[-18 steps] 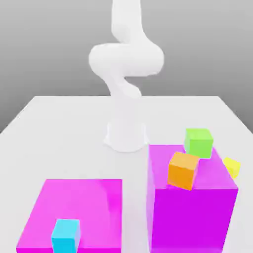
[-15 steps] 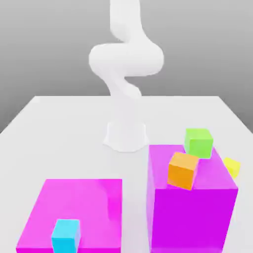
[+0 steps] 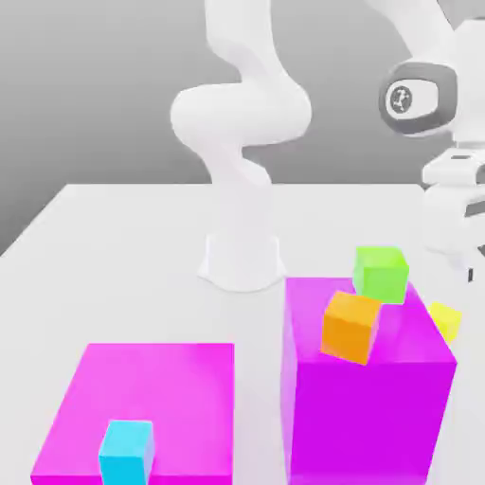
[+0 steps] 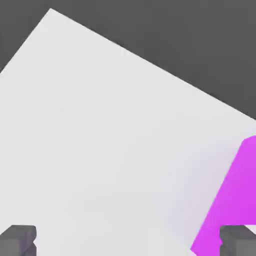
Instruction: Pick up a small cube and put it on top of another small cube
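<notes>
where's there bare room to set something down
Free: the white table between robot base and pink slab, and the slab beyond its cyan cube. Crowded: the purple block's top, with green and orange cubes; yellow cube alongside.

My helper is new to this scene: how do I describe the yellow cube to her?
Find the tall purple block on the exterior view's right. Just past its right edge, partly hidden behind it, sits the cube. It is yellow and smaller than the green and orange ones on the block.
</notes>
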